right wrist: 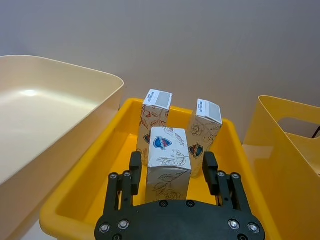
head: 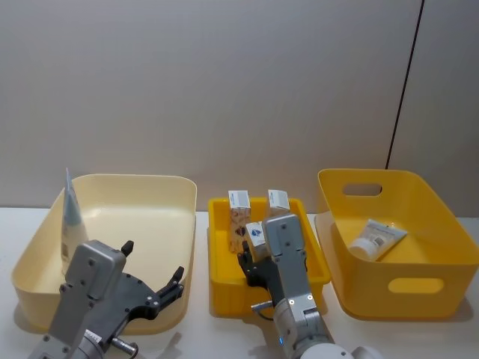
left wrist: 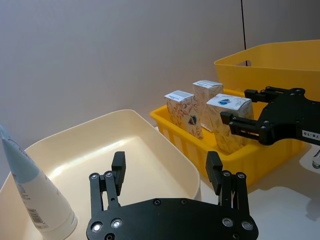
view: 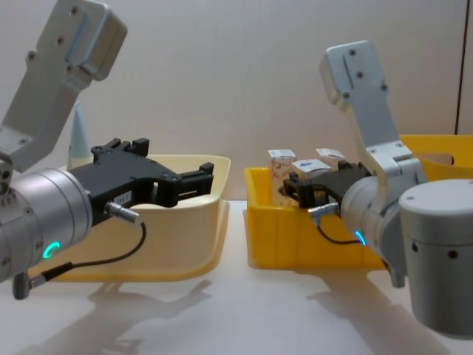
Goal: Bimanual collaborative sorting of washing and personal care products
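Cartons first: your right gripper (right wrist: 171,172) has its jaws spread either side of the front carton (right wrist: 168,162) in the small yellow tray (right wrist: 95,172), not touching it, with two more cartons (right wrist: 156,117) just beyond. Your left gripper (left wrist: 167,172) hangs spread over the cream bin (left wrist: 125,150), with one tube (left wrist: 30,192) standing off to its side. Another tube (head: 376,239) lies in the big yellow bin (head: 426,217).

Carton (head: 254,238) perhaps half-hidden behind right hand (head: 251,271)
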Robot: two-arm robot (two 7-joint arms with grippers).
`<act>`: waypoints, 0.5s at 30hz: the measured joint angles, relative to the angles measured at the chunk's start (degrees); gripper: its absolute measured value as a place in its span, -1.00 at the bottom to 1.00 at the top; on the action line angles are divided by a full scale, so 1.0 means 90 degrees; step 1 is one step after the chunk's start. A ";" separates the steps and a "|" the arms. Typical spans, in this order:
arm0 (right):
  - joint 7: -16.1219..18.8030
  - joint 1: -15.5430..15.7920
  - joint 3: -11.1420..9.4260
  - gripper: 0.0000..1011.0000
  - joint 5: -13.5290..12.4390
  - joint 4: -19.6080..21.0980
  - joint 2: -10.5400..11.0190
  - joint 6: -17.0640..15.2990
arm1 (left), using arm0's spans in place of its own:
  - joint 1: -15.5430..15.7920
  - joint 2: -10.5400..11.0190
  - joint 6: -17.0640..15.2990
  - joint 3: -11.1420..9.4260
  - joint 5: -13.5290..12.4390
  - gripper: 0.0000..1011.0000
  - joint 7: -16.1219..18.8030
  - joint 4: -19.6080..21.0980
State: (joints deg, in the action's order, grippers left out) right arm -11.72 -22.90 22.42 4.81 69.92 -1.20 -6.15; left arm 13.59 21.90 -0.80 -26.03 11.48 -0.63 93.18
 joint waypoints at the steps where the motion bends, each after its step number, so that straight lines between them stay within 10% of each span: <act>1: -0.0007 -0.0002 -0.0001 0.54 0.0003 -0.0007 -0.0005 0.0003 | 0.0000 0.0000 0.0000 0.0000 0.0000 0.98 0.0000 0.0000; 15: -0.0043 -0.0017 -0.0026 -0.12 0.0032 -0.0053 -0.0038 0.0064 | 0.0000 0.0000 0.0000 0.0000 0.0000 0.98 0.0000 0.0000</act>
State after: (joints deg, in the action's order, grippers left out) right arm -12.10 -23.06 22.19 5.09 69.44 -1.54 -5.57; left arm 13.59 21.89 -0.79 -26.02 11.48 -0.63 93.18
